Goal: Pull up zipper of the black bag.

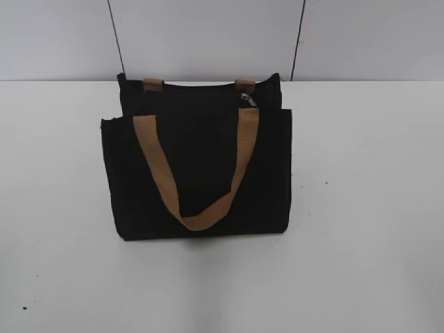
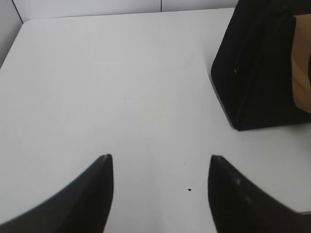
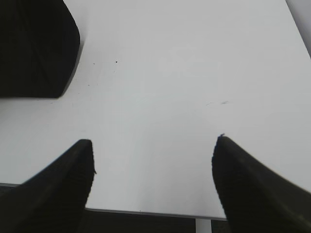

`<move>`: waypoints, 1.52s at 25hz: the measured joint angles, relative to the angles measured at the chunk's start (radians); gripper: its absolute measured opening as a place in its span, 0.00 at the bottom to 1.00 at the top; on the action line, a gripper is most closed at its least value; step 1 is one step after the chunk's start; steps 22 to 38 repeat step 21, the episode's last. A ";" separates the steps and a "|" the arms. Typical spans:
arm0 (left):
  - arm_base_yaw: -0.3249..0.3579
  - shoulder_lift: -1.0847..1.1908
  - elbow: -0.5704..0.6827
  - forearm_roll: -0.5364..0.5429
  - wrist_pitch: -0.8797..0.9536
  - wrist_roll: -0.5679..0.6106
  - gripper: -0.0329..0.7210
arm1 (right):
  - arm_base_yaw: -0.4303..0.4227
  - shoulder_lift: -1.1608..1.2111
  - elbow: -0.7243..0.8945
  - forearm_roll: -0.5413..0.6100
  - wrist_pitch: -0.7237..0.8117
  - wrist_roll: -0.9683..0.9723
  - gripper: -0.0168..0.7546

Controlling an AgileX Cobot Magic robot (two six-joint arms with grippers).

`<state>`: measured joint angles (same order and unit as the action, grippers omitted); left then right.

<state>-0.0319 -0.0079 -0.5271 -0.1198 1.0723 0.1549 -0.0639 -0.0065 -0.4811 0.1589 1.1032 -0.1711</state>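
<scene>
The black bag (image 1: 198,173) stands upright in the middle of the white table, its tan handle (image 1: 198,166) hanging down the front panel. The zipper runs along the top edge, with its small silvery pull tab (image 1: 248,99) near the right end by a tan strap tab. Neither gripper shows in the exterior view. My left gripper (image 2: 160,162) is open and empty over bare table, with the bag's corner (image 2: 257,68) at the upper right. My right gripper (image 3: 153,145) is open and empty near the table's front edge, with the bag (image 3: 34,48) at the upper left.
The white table (image 1: 361,208) spreads on both sides of the bag. A grey wall (image 1: 208,35) with dark vertical seams stands behind it. The table's front edge (image 3: 146,212) shows just below my right gripper. Small dark specks (image 2: 189,189) lie on the table.
</scene>
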 joint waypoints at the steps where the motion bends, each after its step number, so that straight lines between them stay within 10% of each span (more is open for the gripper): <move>1: 0.000 0.000 0.000 0.000 0.000 0.000 0.67 | 0.000 0.000 0.000 0.000 0.000 0.000 0.77; 38: 0.000 0.000 0.000 0.000 0.000 0.000 0.60 | 0.000 0.000 0.000 0.000 0.000 0.000 0.77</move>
